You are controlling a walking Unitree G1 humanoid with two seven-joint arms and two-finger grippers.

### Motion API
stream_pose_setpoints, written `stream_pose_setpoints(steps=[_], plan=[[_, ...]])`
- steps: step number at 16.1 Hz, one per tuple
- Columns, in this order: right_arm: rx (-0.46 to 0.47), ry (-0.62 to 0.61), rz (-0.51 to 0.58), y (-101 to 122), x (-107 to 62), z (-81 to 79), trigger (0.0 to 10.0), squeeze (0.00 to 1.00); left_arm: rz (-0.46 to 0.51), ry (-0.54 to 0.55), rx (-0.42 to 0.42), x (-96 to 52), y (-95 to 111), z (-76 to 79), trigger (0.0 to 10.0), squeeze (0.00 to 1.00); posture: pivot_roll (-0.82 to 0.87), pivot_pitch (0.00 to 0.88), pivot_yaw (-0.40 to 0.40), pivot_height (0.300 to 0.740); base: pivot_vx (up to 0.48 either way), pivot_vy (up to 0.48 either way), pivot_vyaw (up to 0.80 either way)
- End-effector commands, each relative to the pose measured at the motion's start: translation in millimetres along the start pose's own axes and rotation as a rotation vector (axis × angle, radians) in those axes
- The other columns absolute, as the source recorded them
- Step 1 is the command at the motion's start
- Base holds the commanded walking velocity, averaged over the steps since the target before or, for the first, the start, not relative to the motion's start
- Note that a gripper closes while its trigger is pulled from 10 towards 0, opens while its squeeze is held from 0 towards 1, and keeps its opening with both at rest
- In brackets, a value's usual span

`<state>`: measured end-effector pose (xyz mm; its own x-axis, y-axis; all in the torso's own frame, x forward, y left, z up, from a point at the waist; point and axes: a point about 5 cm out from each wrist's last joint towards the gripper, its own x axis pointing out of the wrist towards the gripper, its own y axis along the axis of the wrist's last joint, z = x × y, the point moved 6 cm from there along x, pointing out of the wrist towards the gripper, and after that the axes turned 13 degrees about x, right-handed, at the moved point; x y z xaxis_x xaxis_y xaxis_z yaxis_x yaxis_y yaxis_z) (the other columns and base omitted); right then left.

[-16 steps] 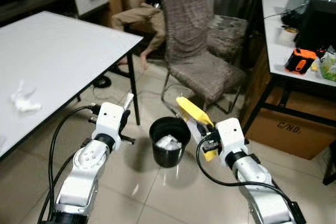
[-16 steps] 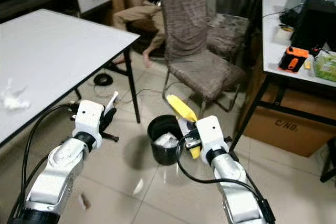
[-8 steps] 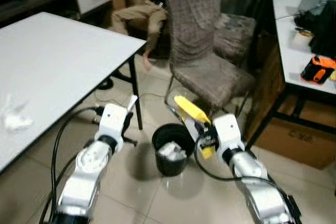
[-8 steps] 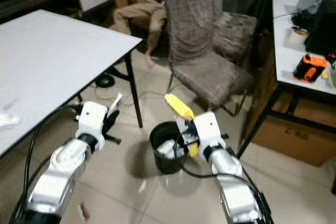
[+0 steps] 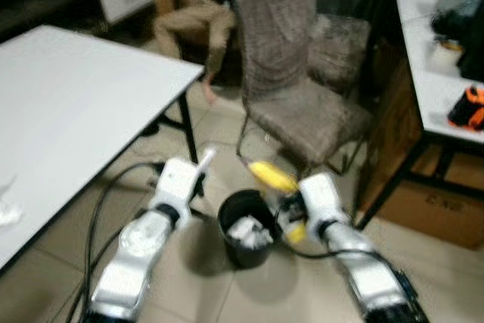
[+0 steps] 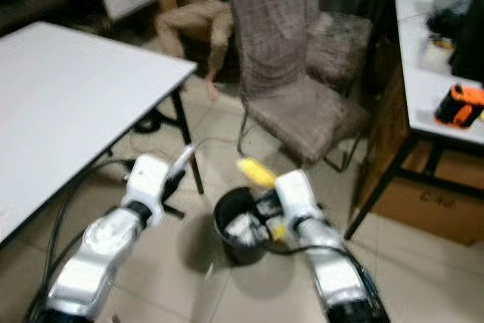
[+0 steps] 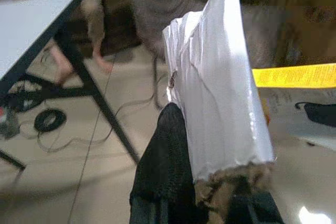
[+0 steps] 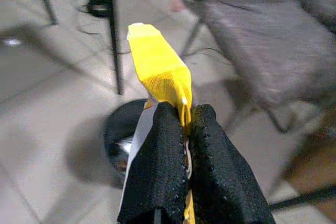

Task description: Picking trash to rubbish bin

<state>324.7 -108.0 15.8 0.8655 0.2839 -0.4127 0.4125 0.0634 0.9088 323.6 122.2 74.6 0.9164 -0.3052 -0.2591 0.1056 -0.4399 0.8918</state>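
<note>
A black rubbish bin (image 5: 245,226) stands on the tiled floor between my two arms, with crumpled white trash inside. My right gripper (image 8: 178,145) is shut on a yellow wrapper (image 5: 272,176), which sticks up just right of the bin's rim; the same wrapper (image 8: 160,66) shows above the bin in the right wrist view. My left gripper (image 5: 198,174) is shut on a white wrapper (image 7: 218,87), held left of the bin. A crumpled white tissue (image 5: 6,212) lies on the white table (image 5: 76,104).
A brown fabric chair (image 5: 291,73) stands right behind the bin. A person (image 5: 193,24) sits further back. A second table (image 5: 442,73) with an orange tool is at right, a cardboard box (image 5: 431,202) under it. Black cables (image 7: 47,121) lie by the table leg.
The camera has shifted and blurred. My right gripper with the yellow wrapper has come closer to the bin's rim; the left gripper still holds its white wrapper.
</note>
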Motion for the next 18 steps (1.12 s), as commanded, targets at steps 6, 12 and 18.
stream_pose_setpoints(steps=[6, 12, 18], plan=[[-0.006, -0.016, -0.024, -10, -0.8, 9.5, 10.0, 0.0, 0.007, -0.035, -0.007, -2.1, 4, 12.3, 10.0, 0.0, -0.18, 0.093, 0.007, 0.74, 0.398, 0.0, 0.0], [-0.012, 0.013, -0.029, -11, 2.8, 1.6, 10.0, 0.0, -0.006, -0.03, -0.003, -6.7, 1, 10.7, 10.0, 0.0, -0.16, 0.115, 0.0, 0.74, 0.4, 0.0, 0.0], [-0.021, 0.045, -0.066, -20, 15.2, -1.8, 10.0, 0.0, -0.064, -0.132, 0.029, -16.4, -10, 26.4, 10.0, 0.0, -0.17, 0.122, 0.005, 0.74, 0.062, 0.0, 0.0]])
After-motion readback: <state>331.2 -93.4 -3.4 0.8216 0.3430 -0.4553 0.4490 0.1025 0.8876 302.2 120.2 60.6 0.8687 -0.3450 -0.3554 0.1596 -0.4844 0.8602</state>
